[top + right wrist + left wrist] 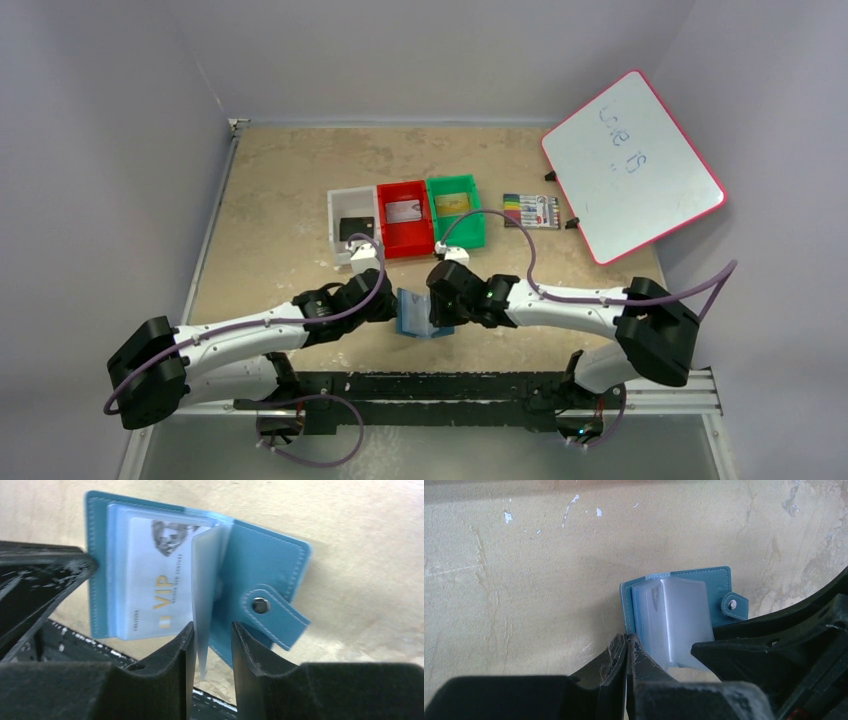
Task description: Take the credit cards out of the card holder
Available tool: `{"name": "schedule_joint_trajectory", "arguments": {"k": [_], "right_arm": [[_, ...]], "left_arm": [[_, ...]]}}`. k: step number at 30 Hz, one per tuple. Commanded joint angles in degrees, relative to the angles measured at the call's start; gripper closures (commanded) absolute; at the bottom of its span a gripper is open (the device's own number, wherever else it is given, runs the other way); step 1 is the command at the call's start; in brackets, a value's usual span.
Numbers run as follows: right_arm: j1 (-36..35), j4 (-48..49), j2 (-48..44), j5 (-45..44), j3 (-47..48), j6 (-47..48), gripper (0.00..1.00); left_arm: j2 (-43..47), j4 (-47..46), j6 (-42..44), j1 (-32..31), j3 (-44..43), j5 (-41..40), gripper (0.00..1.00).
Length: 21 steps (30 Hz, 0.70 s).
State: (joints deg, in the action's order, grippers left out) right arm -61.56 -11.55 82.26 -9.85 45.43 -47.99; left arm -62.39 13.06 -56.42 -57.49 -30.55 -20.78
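The teal card holder [413, 313] hangs open above the table between both grippers. My left gripper [629, 639] is shut on the near edge of its left cover [625, 605]. The pale clear pockets [684, 620] fan out beside it. In the right wrist view a silver credit card [150, 590] marked VIP sits in the front pocket. My right gripper [212, 627] has its jaws a little apart around one clear pocket leaf [204, 595], which touches only the left finger. The snap strap [272, 612] sticks out to the right.
Behind the arms stand a white bin [352, 222] with a black card, a red bin [404, 217] with a silver card and a green bin [455, 210] with a gold card. A marker pack [531, 210] and a tilted whiteboard [632, 165] are at the right.
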Motion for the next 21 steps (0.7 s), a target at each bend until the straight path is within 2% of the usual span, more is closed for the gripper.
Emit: {"name": "schedule_joint_trajectory", "arguments": {"k": [1,13,21], "right_arm": [[-0.2,-5.3,0.1,-6.2,1.8,-5.0,0.66],[-0.2,-15.3,10.3,-14.7,6.6,-12.1,0.71],[-0.1,-11.8,2.4,-13.0,6.1,-9.0,0.62]], "left_arm": [[0.4,-0.5,-0.1,0.0,-1.6,-0.7,1.0],[-0.5,-0.6,0.0,0.0,-1.8,-0.4,1.0],[-0.3,-0.3,-0.1,0.0,-1.8,-0.5,1.0]]}}
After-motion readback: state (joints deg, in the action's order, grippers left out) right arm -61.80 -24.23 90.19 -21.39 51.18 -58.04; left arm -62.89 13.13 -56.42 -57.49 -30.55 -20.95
